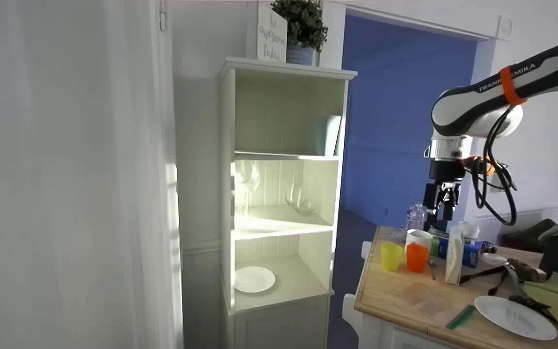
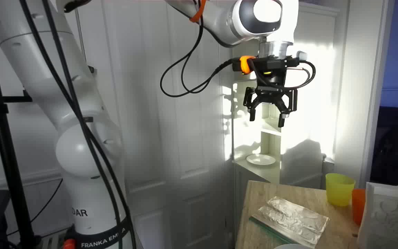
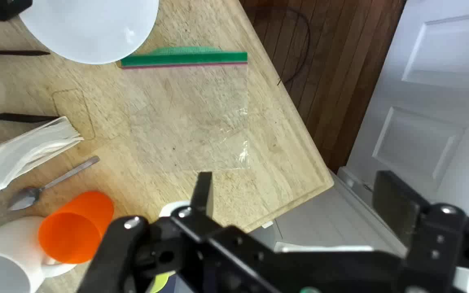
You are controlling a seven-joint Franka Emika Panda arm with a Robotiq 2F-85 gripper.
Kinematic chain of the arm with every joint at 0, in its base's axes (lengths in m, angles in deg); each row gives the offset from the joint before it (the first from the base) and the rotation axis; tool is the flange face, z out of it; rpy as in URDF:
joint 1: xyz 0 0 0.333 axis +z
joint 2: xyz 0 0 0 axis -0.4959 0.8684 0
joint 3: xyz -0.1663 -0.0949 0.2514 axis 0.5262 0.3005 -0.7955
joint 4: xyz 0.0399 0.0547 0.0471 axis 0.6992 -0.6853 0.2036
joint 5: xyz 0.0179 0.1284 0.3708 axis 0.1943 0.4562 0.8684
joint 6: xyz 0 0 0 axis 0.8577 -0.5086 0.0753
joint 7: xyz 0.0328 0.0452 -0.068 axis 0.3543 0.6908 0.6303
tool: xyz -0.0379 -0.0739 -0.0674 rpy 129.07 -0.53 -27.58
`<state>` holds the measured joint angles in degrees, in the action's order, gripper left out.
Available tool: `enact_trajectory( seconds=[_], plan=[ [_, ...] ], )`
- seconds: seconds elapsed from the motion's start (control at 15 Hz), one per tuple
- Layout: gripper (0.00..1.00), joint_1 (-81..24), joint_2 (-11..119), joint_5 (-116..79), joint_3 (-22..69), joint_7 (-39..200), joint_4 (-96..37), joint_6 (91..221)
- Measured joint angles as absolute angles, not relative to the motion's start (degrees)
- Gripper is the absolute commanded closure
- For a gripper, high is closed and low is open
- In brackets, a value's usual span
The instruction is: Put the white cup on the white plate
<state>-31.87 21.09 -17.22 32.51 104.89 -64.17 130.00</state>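
The white cup (image 1: 420, 237) stands on the wooden table behind an orange cup. In the wrist view the white cup (image 3: 4, 258) lies at the lower left, its handle partly behind the orange cup. The white plate (image 1: 516, 317) lies on the table; it also shows at the top of the wrist view (image 3: 92, 28), and its edge shows in an exterior view (image 2: 292, 246). My gripper (image 2: 266, 121) is open and empty, raised well above the table. In the wrist view the gripper's fingers (image 3: 293, 179) are wide apart over the table corner. In an exterior view the gripper (image 1: 440, 215) points down.
The orange cup (image 3: 75, 228) touches or nearly touches the white cup. A yellow cup (image 1: 392, 256), a standing white packet (image 1: 454, 257), a spoon (image 3: 55, 183) and a clear plastic bag (image 3: 193, 114) are near. Another white plate (image 1: 255, 279) sits on the cabinet shelf.
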Motion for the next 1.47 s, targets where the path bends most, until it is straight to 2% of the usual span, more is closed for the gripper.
enact_trajectory(
  seconds=[0.73, 1.0, 1.47],
  plan=[
    [0.00, -32.0, 22.7, -16.5, 31.8, 103.4, -63.0, 131.8],
    [0.00, -32.0, 30.3, -15.6, 30.9, 97.9, -56.1, 135.4],
    [0.00, -36.8, 51.0, -14.2, 31.0, 86.5, -39.1, 138.0]
  ],
)
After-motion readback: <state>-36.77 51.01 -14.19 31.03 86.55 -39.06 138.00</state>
